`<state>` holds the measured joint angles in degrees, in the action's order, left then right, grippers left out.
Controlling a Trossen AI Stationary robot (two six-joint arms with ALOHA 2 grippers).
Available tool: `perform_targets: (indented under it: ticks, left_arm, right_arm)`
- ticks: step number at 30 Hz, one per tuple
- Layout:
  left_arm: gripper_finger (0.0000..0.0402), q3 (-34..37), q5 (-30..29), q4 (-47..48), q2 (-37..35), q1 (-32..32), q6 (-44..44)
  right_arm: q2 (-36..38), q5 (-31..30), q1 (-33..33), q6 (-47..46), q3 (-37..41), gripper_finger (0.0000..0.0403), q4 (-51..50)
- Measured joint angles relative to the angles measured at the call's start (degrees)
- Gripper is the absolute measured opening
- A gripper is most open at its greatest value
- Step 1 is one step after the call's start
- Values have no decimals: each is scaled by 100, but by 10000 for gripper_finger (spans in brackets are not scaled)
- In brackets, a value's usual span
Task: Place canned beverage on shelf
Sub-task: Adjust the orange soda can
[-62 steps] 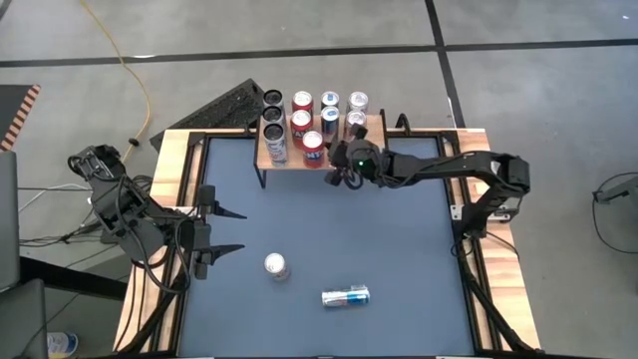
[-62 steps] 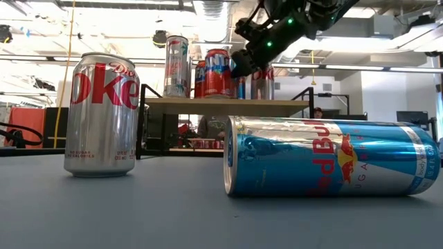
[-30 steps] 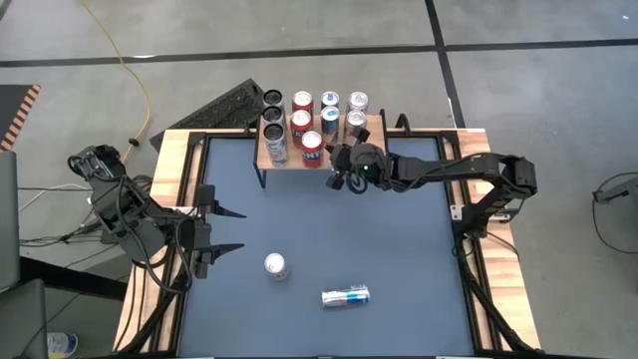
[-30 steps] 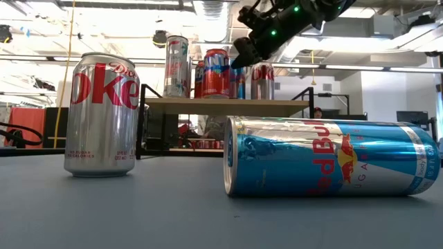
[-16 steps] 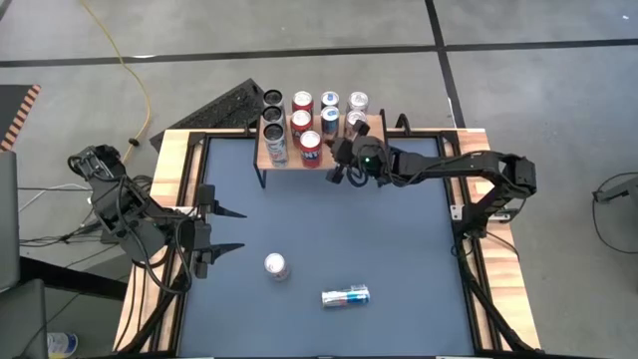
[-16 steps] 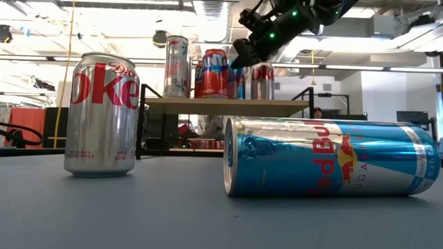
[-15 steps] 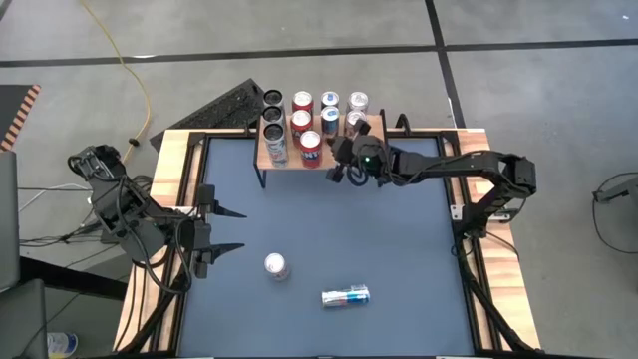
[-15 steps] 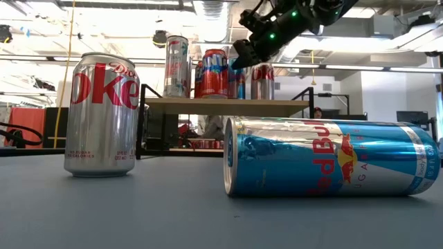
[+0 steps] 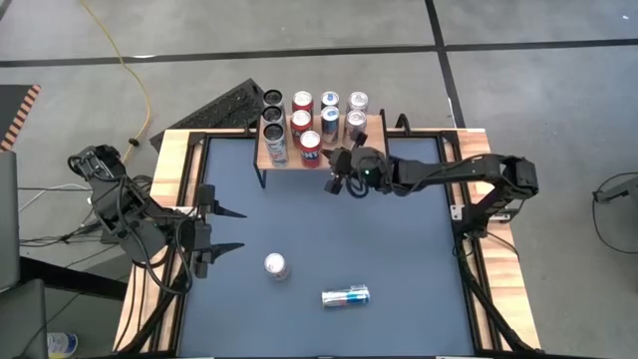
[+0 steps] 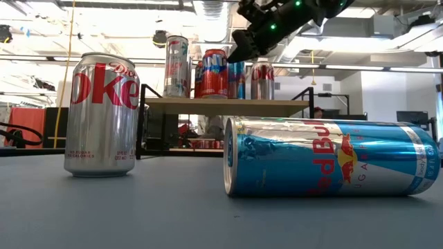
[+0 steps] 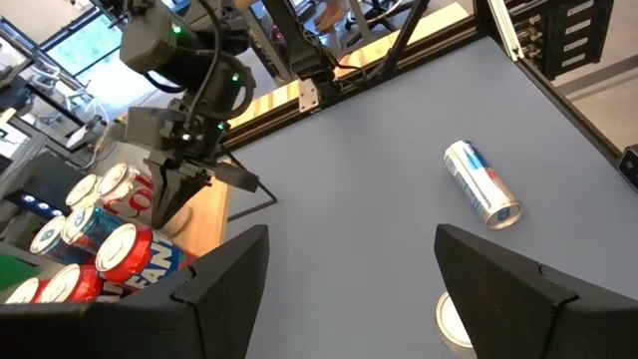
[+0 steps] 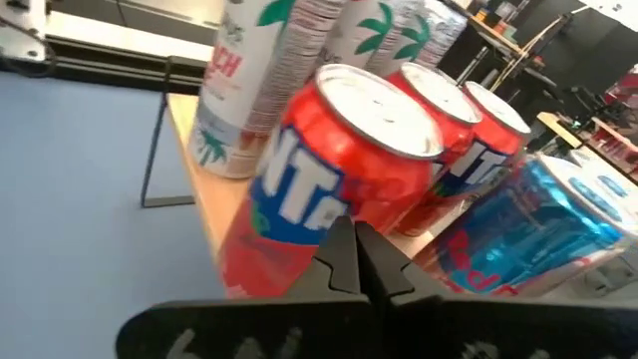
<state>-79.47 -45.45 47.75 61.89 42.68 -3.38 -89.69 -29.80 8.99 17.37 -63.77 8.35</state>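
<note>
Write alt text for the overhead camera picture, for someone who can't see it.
Seen from above, the right gripper, shut and empty, hangs beside the front edge of the shelf, which holds ten upright cans. On the blue table a Diet Coke can stands and a Red Bull can lies; the left gripper waits open at the left edge.

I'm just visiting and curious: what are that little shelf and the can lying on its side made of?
The shelf looks like a pale wood or wood-look board, with visible grain and a matte top, on thin black legs, probably painted metal. The lying can looks like thin metal, likely aluminium: its bare silver bands shine and mirror the room, with glossy blue print over them.
</note>
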Motion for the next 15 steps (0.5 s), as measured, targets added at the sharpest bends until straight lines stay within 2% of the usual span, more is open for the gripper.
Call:
perform_targets:
  ticks: [7, 15]
  left_arm:
    - [275, 0, -42, -3, 0, 0, 0]
    - [275, 1, -146, -3, -1, 0, 5]
  right_arm:
    - [-68, 572, 212, -85, 0, 0, 205]
    - [-155, 414, 317, 46, -2, 0, 344]
